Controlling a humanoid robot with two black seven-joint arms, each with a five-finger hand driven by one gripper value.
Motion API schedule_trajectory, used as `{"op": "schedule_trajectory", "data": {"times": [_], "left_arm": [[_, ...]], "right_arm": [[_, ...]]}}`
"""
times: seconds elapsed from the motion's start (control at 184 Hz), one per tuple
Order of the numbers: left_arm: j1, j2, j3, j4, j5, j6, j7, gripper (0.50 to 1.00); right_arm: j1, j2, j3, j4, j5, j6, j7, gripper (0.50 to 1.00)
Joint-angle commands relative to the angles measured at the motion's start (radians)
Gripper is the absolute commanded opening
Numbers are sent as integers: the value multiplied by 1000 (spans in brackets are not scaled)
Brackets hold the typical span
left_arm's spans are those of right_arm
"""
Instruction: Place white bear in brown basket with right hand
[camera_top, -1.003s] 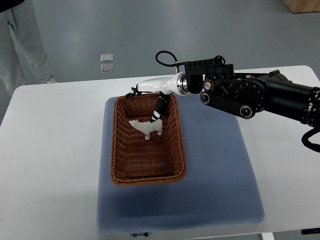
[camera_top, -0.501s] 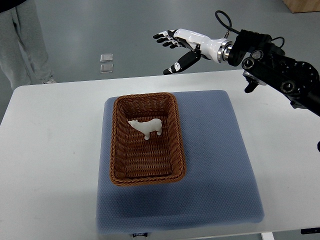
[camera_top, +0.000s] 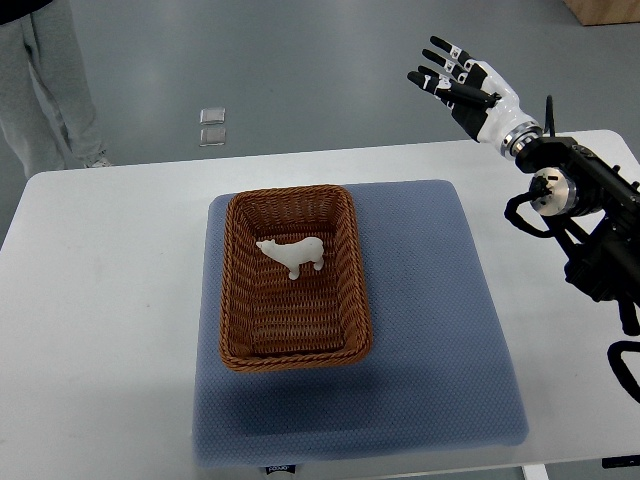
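The white bear stands on its feet inside the brown wicker basket, in the basket's far half. My right hand is raised high at the upper right, well away from the basket, with its fingers spread and nothing in them. Its black arm comes in along the right edge. The left arm does not show.
The basket rests on a blue-grey mat on a white table. A person's grey trouser legs stand at the far left beyond the table. Two small clear squares lie on the floor.
My right hand let go of the bear in the basket, then lifted and swung back to the right. The bear stays standing where it was set.
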Motion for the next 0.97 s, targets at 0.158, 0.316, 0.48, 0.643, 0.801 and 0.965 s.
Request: {"op": "schedule_trajectory", "data": {"times": [0.158,0.316,0.48,0.643,0.801,0.965], "left_arm": [[1,0,0,0,0,0,0,1000],[1,0,0,0,0,0,0,1000],[1,0,0,0,0,0,0,1000],[1,0,0,0,0,0,0,1000],[4,0,-2,-1,-2,0,0,1000],[35,0,-3,0,-3,2,0,1000]], "right_arm": [[-39,32,5,-120,181,29,55,911],[-57,35,4,-128,183,38,116,913],[-67,50,1,-135,181,23,136,913],[-67,55,-7,-137,181,-26,153,913],[-87,59,-9,-138,181,-28,153,913],[-90,67,-10,-138,181,-28,156,913]]}}
